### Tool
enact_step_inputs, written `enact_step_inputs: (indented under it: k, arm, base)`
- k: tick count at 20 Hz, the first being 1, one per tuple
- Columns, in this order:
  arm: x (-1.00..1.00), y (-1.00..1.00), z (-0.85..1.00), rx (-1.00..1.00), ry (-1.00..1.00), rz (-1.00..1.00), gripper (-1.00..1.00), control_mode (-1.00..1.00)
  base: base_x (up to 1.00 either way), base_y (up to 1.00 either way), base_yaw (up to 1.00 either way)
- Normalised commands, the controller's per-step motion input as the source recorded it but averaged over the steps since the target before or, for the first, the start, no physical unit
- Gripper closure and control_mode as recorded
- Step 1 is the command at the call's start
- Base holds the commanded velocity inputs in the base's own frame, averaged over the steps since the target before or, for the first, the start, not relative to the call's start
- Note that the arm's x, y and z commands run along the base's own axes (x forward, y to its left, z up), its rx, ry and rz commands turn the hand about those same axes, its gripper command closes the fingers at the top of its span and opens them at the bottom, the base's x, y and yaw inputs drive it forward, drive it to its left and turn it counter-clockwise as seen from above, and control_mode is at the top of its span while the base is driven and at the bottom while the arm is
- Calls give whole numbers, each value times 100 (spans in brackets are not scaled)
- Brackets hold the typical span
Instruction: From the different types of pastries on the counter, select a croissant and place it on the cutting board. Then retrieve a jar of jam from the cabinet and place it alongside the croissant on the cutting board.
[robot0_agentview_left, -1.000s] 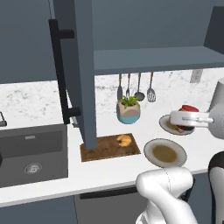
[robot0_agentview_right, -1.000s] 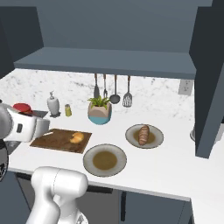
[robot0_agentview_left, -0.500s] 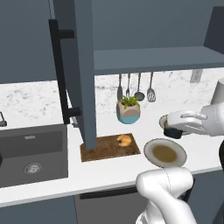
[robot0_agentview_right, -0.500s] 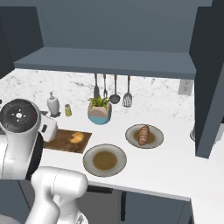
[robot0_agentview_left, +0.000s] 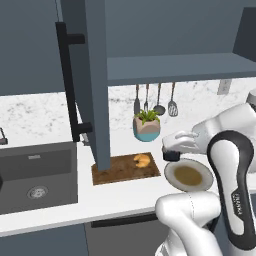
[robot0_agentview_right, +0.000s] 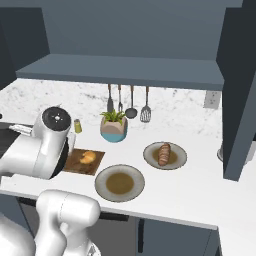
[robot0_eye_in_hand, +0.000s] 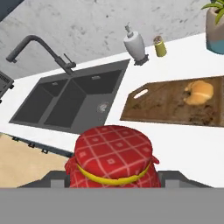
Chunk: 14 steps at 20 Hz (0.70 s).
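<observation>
In the hand view the jar of jam (robot0_eye_in_hand: 113, 148), with its red checked top, sits between my fingers; my gripper (robot0_eye_in_hand: 113, 177) is shut on it. From the left base view the gripper (robot0_agentview_left: 171, 151) holds the dark jar (robot0_agentview_left: 171, 157) well above the counter (robot0_agentview_left: 125, 200), right of the cutting board (robot0_agentview_left: 125, 170). The golden croissant (robot0_agentview_left: 142, 160) lies on the board's right end. The board (robot0_eye_in_hand: 170, 107) and croissant (robot0_eye_in_hand: 199, 92) lie ahead to the right in the hand view. A darker brown pastry (robot0_agentview_right: 164, 153) rests on a plate. The cabinet door (robot0_agentview_left: 95, 85) stands open.
A round plate (robot0_agentview_left: 189, 175) lies just right of the jar. A potted plant (robot0_agentview_left: 147, 125) stands behind the board, with utensils hanging above it. The dark sink (robot0_eye_in_hand: 70, 103) with its faucet (robot0_eye_in_hand: 39, 48) sits left of the board, and a soap dispenser (robot0_eye_in_hand: 134, 43) and a yellow shaker (robot0_eye_in_hand: 160, 47) stand behind the board.
My arm has swung left and down with the jar, from above the far plate to just right of the cutting board. The croissant, plates and board have stayed put.
</observation>
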Motion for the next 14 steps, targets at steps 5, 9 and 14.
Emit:
enact_step_inputs:
  k: [5, 9, 14]
  arm:
    - [71, 42, -100, 0, -4, 9, 100, -100]
    - [80, 45, -100, 0, -1, 10, 100, -100]
    - [85, 30, -73, 0, -10, 10, 100, -100]
  base:
    - [0, 0, 0]
    - [0, 0, 0]
    - [0, 0, 0]
